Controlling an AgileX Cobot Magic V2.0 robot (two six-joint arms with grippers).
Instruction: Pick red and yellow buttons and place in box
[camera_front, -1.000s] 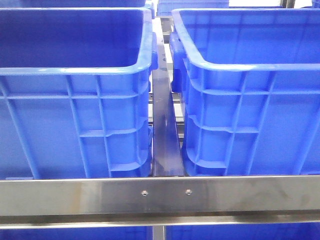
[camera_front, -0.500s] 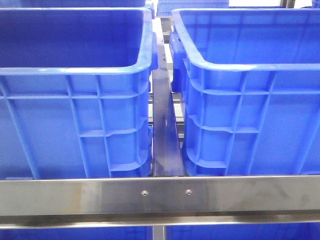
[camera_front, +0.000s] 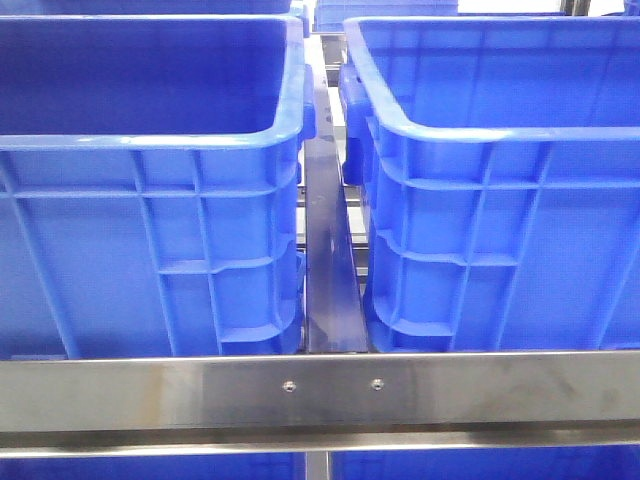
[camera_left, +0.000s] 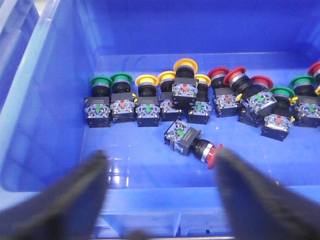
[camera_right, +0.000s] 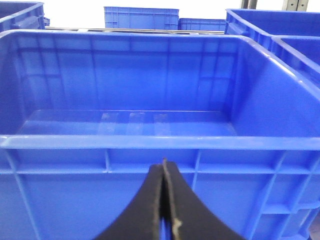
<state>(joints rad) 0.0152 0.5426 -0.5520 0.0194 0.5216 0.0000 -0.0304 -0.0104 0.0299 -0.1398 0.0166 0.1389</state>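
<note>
Hovering over the loose red mushroom-head push button (camera_left: 192, 143), centre frame, on the floor of the blue plastic bin (camera_left: 55, 100).
Left gripper (camera_left: 160, 187) fingers spread wide; right gripper (camera_right: 164, 210) fingers pressed together before the empty blue plastic box (camera_right: 125, 142). Judged light, rigid, with a slippery rounded cap: grip the square black body. Open floor surrounds it; the button row (camera_left: 200, 92) lies near, upper frame.
</note>
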